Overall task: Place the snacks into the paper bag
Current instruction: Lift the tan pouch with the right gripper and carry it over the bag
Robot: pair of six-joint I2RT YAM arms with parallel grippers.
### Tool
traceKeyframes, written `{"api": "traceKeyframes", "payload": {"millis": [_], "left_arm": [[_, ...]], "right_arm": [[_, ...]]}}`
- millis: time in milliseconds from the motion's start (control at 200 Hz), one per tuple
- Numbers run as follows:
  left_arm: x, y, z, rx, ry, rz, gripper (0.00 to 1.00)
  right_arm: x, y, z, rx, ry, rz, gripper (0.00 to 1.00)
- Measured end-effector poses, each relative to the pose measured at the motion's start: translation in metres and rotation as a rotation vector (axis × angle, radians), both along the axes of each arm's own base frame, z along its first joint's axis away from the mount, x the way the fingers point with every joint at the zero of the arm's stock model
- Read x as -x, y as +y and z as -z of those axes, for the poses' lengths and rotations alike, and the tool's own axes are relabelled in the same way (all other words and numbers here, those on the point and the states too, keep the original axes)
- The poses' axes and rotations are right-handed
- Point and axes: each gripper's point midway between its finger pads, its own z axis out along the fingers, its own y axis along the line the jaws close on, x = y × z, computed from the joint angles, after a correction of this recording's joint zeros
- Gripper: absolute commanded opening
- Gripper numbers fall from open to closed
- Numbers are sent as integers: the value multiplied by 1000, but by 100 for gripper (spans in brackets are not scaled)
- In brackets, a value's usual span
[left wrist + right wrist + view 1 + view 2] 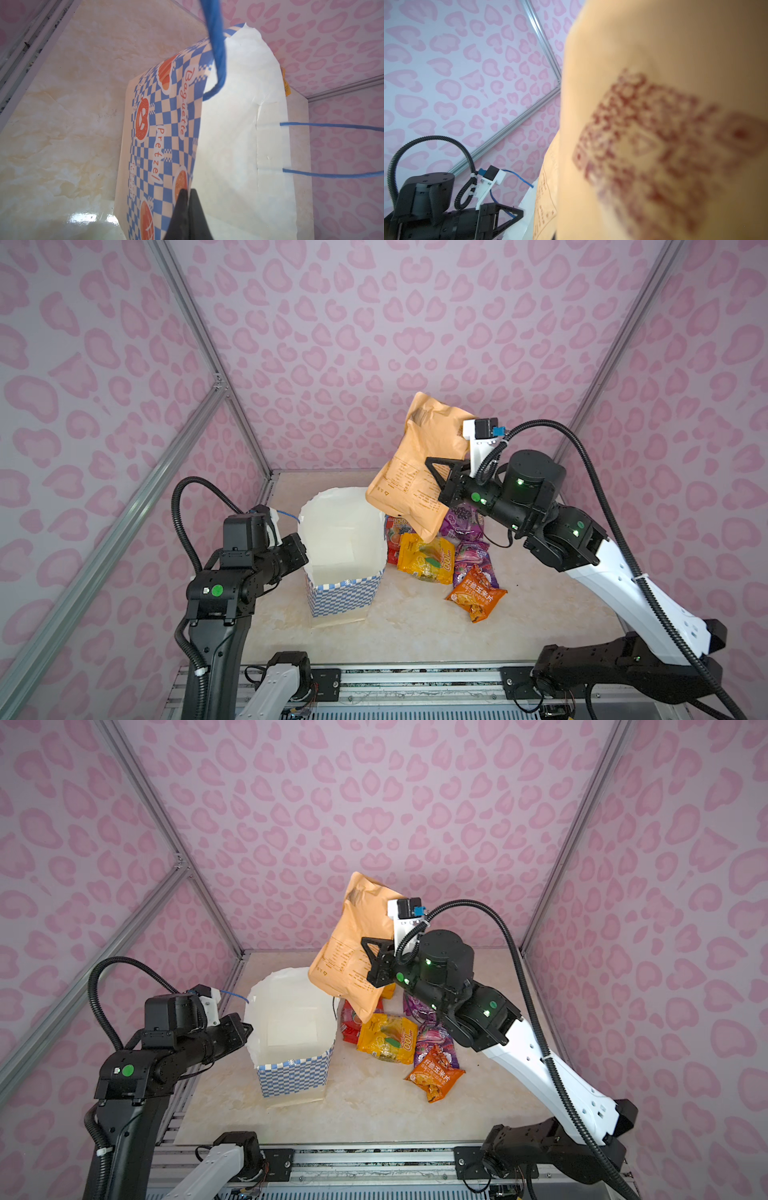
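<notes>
Your right gripper [436, 467] pinches the big flat tan paper pouch [415, 448], its long side nearly upright, leaning. Your left gripper [188, 193] pinches the rim of the tall white, blue-checked paper bag [228, 145], which says "Baguette" and "Pretzel".

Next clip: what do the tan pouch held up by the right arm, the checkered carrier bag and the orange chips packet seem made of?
The tan pouch looks like matte kraft paper: no glare, soft creases; any lining is hidden. The carrier bag looks like matte paper, sharply folded, with blue cord handles. The orange chips packet is probably plastic film: glossy, crinkled.
</notes>
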Motion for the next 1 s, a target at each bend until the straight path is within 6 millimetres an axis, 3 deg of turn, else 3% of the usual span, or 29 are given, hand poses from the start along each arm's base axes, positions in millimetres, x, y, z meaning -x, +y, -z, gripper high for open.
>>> {"api": "traceKeyframes", "payload": {"millis": [95,185,350,450,650,1005], "left_arm": [[0,-1,-2,6,-8,1,3],[-1,-2,-2,11,-12,-2,3],[-3,-2,-1,21,-18,-8,3],[-4,-3,3,26,-13,-9,3],[-10,-3,11,32,-6,-19,3],[-13,-6,9,42,-55,-14,3]], "right_arm": [[-4,33,-9,15,-21,-42,0],[-7,61,1,52,-9,-72,0],[-11,102,45,169,58,-98,0],[-3,120,76,257,102,-116,0],[3,131,123,405,174,-102,0],[1,143,186,574,316,-74,0]]}}
